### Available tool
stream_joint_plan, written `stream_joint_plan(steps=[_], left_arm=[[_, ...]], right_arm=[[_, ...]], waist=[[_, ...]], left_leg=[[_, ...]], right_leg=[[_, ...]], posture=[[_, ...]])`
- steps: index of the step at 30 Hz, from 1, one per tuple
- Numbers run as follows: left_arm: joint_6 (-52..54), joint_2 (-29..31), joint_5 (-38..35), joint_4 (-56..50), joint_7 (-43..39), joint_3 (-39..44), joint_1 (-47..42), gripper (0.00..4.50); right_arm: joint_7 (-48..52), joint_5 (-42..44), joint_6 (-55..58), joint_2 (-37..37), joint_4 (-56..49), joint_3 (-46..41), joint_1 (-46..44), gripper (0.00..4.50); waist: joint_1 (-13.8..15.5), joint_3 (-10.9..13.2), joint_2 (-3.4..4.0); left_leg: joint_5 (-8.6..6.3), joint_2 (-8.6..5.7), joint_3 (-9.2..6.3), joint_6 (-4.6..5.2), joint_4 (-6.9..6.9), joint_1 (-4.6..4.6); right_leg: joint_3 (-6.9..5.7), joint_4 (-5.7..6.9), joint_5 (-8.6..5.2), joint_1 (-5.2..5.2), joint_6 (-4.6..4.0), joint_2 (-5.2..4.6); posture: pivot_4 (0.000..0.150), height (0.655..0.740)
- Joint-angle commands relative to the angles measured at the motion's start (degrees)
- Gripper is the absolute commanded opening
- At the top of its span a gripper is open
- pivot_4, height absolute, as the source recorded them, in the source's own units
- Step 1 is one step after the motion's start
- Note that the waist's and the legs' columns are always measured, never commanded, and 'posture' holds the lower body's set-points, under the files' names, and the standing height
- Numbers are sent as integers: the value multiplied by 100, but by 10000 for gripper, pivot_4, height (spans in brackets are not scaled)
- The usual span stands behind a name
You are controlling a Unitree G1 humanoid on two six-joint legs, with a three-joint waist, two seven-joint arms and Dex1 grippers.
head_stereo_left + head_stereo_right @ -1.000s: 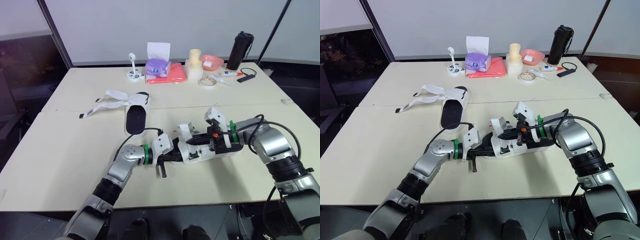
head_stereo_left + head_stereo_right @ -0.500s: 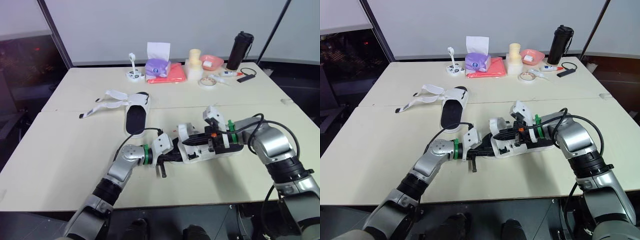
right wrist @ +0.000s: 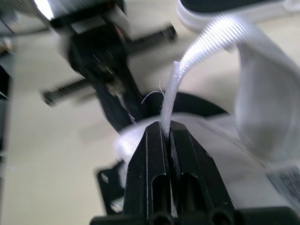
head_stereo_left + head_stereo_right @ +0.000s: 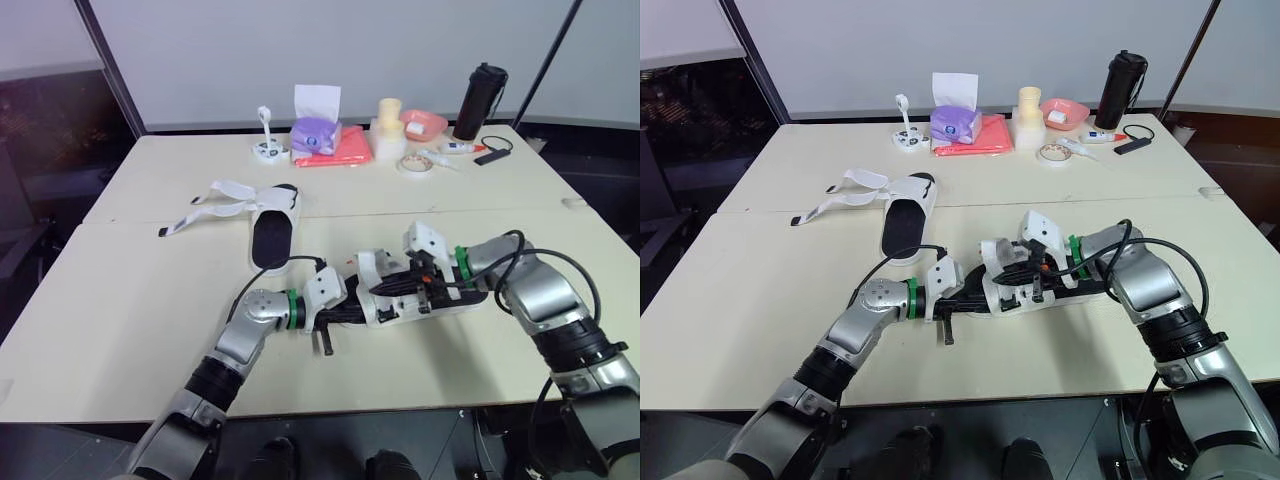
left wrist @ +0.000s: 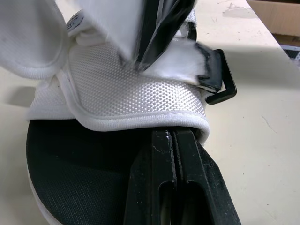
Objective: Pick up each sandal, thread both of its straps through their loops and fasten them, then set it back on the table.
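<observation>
A white sandal [image 4: 398,304] lies near the front edge of the table [image 4: 120,300], between both arms. The right gripper [image 3: 166,129] clamps its fingers on the strap [image 3: 199,49]. The left gripper [image 5: 176,137], fingers pressed together, seems to pinch the sandal's side. A second sandal [image 4: 272,232] rests nearer the left edge, straps undone.

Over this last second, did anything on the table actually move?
The right hand, pinching a white strap, slid a little toward the robot's left, nearer the left hand. That hand stayed clamped on the sandal; the other sandal did not move.
</observation>
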Motion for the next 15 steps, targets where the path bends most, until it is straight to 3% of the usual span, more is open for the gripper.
stream_joint_plan(steps=[1,15], left_arm=[[38,37,35,-21,41,-17,59,0],[67,62,24,-70,82,-14,96,0]], right_arm=[[83,-127,-308,96,134,28,-110,879],[631,-64,-984,153,-203,-26,-139,879]], waist=[[-4,0,0],[-23,0,0]], left_leg=[[0,0,0,0,0,1],[0,0,-2,-1,0,3]], right_leg=[[0,0,0,1,0,0],[0,2,0,1,0,2]], posture=[[1500,7400],[1500,7400]])
